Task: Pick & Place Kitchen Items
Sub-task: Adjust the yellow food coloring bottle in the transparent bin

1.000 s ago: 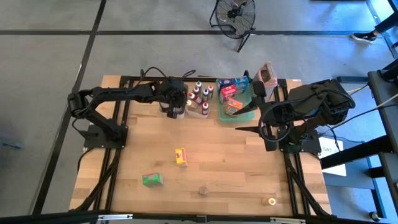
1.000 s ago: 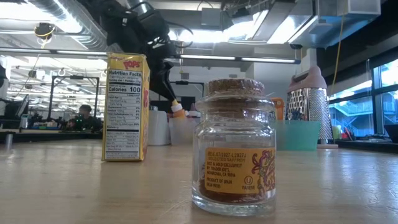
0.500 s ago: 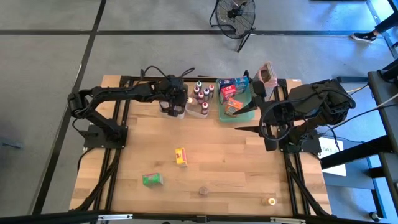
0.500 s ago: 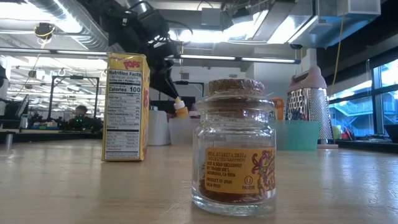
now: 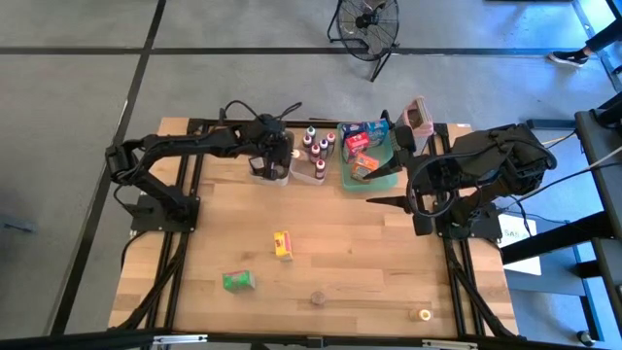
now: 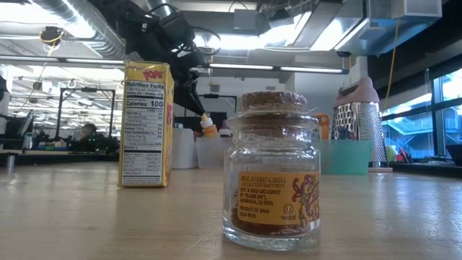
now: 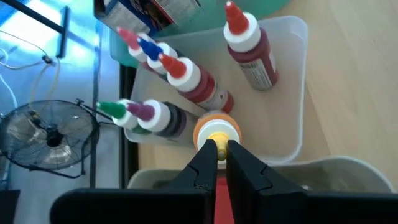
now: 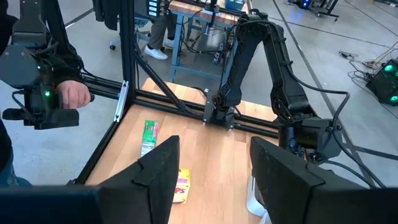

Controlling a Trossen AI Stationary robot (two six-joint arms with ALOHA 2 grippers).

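Left gripper [image 7: 217, 149] pinching yellow-tipped, orange-capped spice bottle [image 7: 216, 129] above clear tub [image 7: 292, 81] at table's far edge — lower upright beside red-capped bottles [image 7: 249, 46], then release. Right gripper [image 8: 211, 168] spread, idle.

Seven spice bottles sit at twelve o'clock on the counter [image 5: 369, 262]: three red-tipped bottles [image 7: 249, 46], one blue-tipped bottle [image 7: 148, 48], one green-tipped bottle [image 7: 114, 109], one purple-tipped bottle [image 7: 144, 112] and one orange-capped bottle [image 7: 216, 129]. There are two clear tubs, one holding bottles [image 7: 301, 37] and the second tub [image 5: 272, 176] beside it. One green tray [image 5: 344, 178] at one o'clock holds at least three boxes: a blue box [image 5: 374, 127], a red box [image 5: 358, 143] and an orange box [image 5: 363, 168]. Two more boxes lie loose toward six o'clock, a yellow box [image 5: 283, 244] and a green box [image 5: 237, 281]. There are two jars, a cork-topped jar [image 5: 318, 297] and a smaller jar [image 5: 423, 315]. One grater [image 5: 416, 117] stands at one o'clock.
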